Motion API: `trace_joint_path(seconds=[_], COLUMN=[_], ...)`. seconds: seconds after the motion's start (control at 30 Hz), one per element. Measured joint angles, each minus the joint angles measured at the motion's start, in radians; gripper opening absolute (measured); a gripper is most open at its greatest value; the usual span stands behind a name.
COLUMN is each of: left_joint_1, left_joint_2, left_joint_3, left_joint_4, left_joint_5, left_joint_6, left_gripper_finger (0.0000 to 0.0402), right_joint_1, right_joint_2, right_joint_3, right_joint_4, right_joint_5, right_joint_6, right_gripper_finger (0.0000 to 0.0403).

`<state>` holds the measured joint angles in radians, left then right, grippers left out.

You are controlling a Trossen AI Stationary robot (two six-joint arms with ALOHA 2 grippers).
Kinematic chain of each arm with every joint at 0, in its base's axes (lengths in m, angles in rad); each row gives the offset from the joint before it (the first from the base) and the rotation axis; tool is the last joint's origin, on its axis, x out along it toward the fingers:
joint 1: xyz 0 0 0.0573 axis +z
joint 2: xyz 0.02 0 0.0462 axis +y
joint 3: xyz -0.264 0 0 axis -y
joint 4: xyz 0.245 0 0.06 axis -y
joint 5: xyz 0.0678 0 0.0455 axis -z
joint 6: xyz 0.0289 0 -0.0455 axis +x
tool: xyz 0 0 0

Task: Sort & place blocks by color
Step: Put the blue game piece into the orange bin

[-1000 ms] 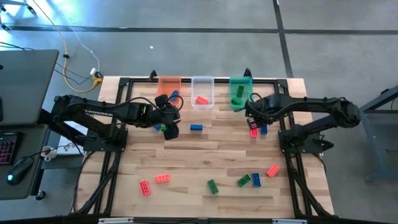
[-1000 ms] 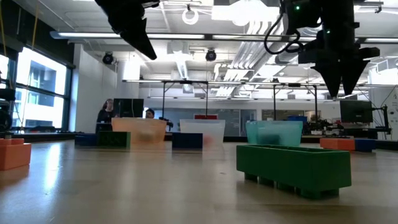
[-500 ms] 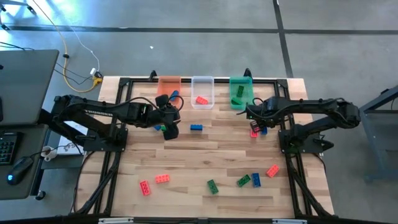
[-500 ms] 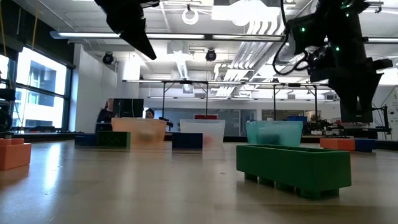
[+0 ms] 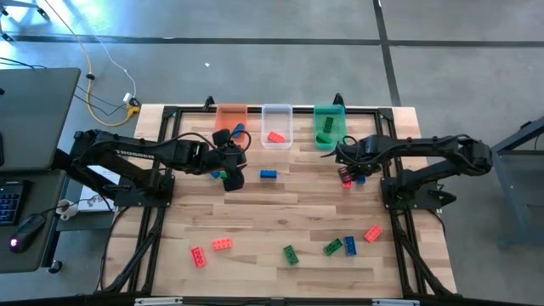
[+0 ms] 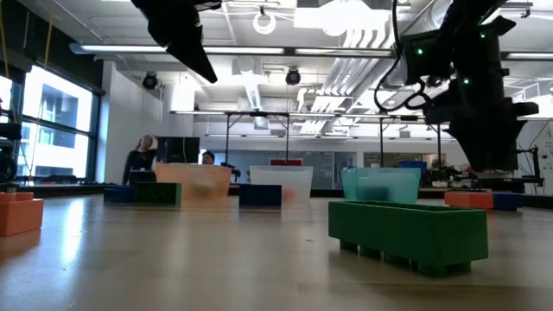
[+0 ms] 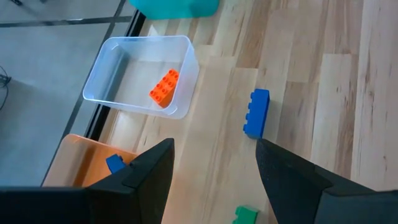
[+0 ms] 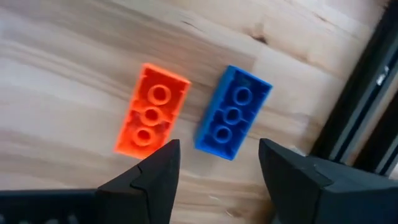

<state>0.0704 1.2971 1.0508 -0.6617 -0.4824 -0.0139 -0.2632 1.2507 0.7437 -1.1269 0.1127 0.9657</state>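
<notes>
red block [image 7: 164, 88] in clear bin [image 7: 140, 76], blue block [image 7: 114, 163] in orange bin [image 7: 81, 158]

table [image 5: 255, 217]: wooden slats | on it: bins [image 5: 277, 127] along far edge | blocks [image 5: 221, 244] scattered

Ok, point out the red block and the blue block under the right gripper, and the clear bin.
red block [image 8: 151, 118], right wrist view, middle stud on its top face.
blue block [image 8: 232, 112], right wrist view, middle stud on its top face.
clear bin [image 7: 101, 62], left wrist view, its side wall.
</notes>
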Motion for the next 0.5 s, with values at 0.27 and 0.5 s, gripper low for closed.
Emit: trace_joint_path(seconds=[0.27,0.5], left_joint_1=[0.000,0.000], left_joint_2=[0.000,0.000], left_joint_3=[0.000,0.000], left_joint_4=[-0.001,0.000], left_joint_5=[0.000,0.000], left_joint_6=[0.022,0.026], left_gripper_finger=[0.0213,0.0213], right_joint_1=[-0.046,-0.052], right_joint_2=[0.000,0.000], right_joint_3=[-0.085,-0.095], right_joint_4=[0.038,0.105], right_joint_5=[-0.015,-0.016], right_joint_6=[0.052,0.048], right_gripper_finger=[0.0243,0.0244])
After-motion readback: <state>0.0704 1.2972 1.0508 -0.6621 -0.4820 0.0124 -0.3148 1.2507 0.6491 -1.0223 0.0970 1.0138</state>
